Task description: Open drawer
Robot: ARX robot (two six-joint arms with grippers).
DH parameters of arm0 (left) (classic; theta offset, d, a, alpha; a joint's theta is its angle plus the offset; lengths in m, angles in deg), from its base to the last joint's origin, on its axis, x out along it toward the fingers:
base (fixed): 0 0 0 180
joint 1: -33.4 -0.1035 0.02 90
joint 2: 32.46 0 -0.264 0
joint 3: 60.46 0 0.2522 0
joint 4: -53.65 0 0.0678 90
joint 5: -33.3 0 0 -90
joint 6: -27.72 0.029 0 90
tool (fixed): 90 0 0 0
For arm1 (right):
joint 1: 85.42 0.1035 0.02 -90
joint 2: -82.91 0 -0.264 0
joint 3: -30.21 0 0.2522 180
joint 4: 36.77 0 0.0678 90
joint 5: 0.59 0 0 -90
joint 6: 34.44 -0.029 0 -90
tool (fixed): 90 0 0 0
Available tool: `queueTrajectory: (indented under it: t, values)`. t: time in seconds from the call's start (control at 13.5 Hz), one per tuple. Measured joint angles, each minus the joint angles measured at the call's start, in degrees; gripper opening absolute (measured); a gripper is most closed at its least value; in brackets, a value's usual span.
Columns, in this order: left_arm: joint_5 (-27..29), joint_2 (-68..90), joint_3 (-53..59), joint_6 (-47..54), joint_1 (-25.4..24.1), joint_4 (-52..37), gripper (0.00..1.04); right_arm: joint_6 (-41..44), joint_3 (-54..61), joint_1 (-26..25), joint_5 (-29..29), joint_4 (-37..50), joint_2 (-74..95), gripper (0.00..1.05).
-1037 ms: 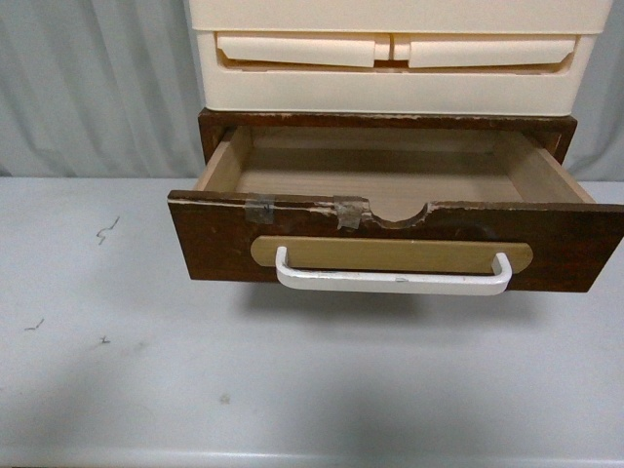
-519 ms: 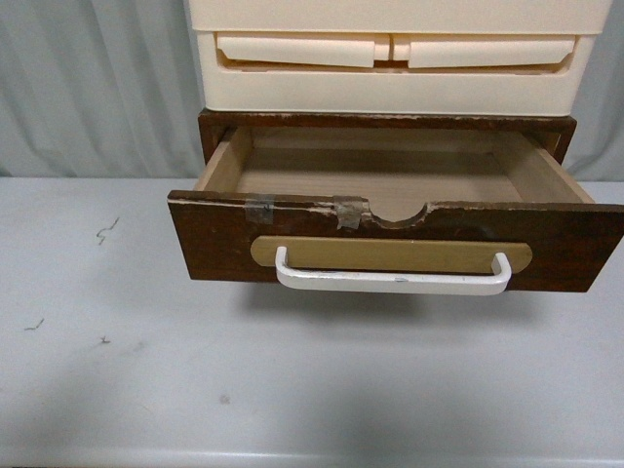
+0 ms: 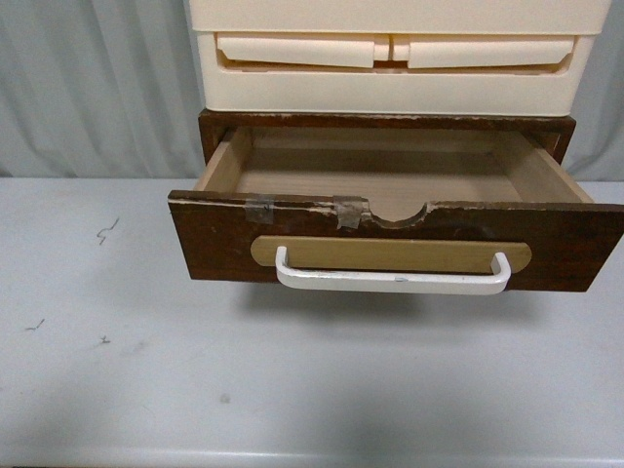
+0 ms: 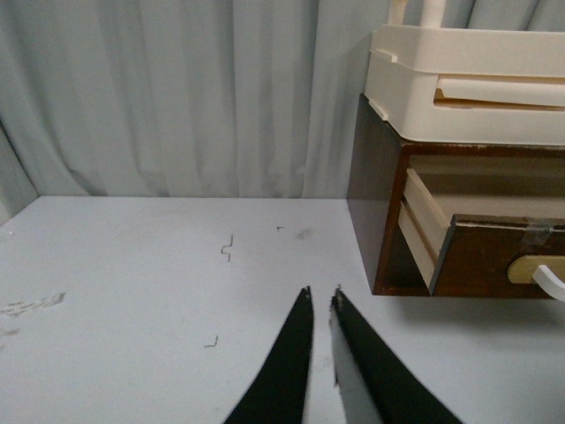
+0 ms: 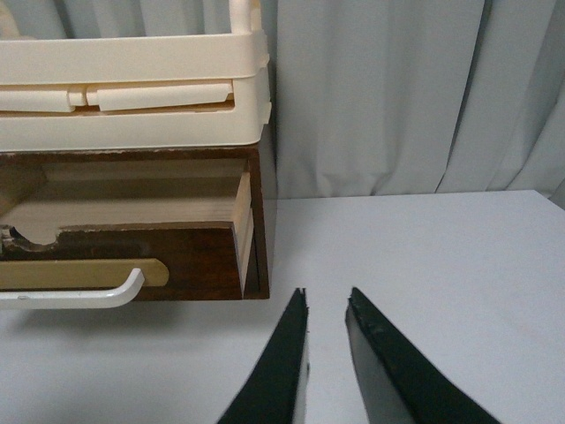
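The wide dark brown wooden drawer point(image 3: 224, 239) stands pulled out of its brown case, its light wooden inside bare. Its white bar handle point(image 3: 392, 281) sits on a tan oval plate, and the chipped taped top edge has a half-round notch. Neither gripper shows in the front view. My left gripper point(image 4: 321, 298) is slightly open and empty above the table, left of the drawer point(image 4: 481, 256). My right gripper point(image 5: 327, 296) is slightly open and empty above the table, right of the drawer point(image 5: 199, 252).
Cream plastic drawers point(image 3: 390, 58) are stacked on the brown case. The grey table point(image 3: 127, 322) bears small dark scratch marks at the left. A pale curtain point(image 3: 97, 88) hangs behind.
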Motion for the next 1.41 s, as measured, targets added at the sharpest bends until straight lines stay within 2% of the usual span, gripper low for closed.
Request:
queueTrajectory:
  t: [0.52,0.59,0.67,1.41]
  values:
    - [-0.02,0.0,0.0,0.0,0.0,0.02,0.94,0.0,0.0,0.0,0.0,0.0,0.0,0.93]
    - [-0.02,0.0,0.0,0.07,0.0,0.02,1.0,0.0,0.0,0.0,0.0,0.0,0.0,1.0]
    - [-0.02,0.0,0.0,0.04,0.0,0.02,0.97,0.02,0.0,0.0,0.0,0.0,0.0,0.97]
    - [-0.02,0.0,0.0,0.04,0.0,0.02,0.98,0.02,0.0,0.0,0.0,0.0,0.0,0.98]
